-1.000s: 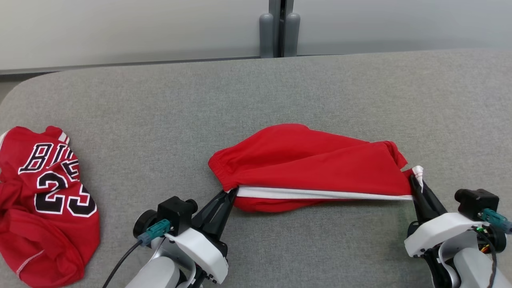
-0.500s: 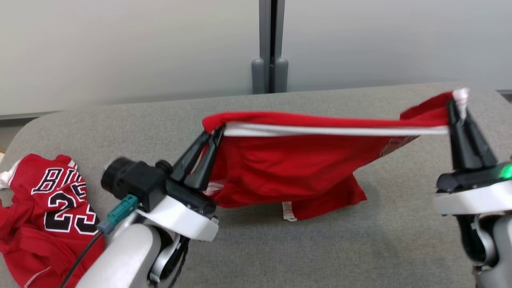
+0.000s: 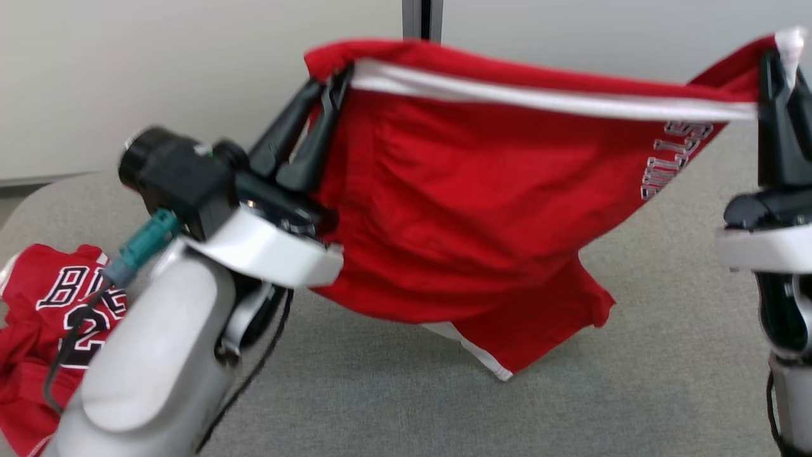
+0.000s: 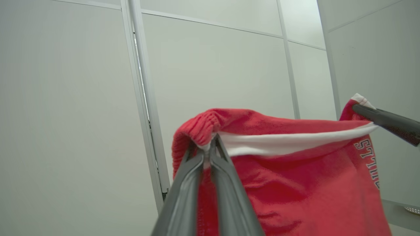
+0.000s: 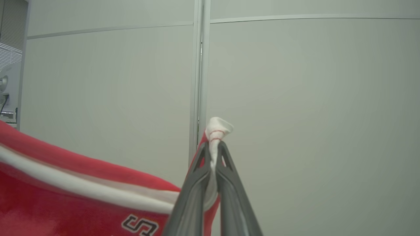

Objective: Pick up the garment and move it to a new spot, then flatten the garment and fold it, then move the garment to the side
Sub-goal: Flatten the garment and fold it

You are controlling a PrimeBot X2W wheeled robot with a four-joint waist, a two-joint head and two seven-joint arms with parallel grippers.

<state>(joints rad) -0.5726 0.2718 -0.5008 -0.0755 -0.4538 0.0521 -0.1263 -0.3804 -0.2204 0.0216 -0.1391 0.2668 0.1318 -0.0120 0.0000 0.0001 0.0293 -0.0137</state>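
A pair of red shorts [image 3: 482, 209] with a white side stripe and lettering hangs in the air, stretched between both grippers. My left gripper [image 3: 333, 73] is shut on the waistband end at the upper left; the left wrist view shows the fingers [image 4: 210, 154] pinching the red shorts [image 4: 295, 183] at the elastic. At the upper right my right gripper [image 3: 777, 57] is shut on the white hem corner, which pokes out above the fingertips of that gripper [image 5: 213, 146]. The lowest flap of the shorts [image 5: 65, 196] hangs close to the grey table [image 3: 634, 381].
A second red garment, a jersey with black number 23 [image 3: 38, 317], lies crumpled at the table's left edge, partly behind my left forearm [image 3: 158, 355]. A pale panelled wall [image 3: 158, 76] stands behind the table. Bare grey surface lies below and to the right of the hanging shorts.
Both grippers have risen with the shorts, lifting them off the table until they hang stretched in the air. The head camera has tilted up, so the table sits lower in view.
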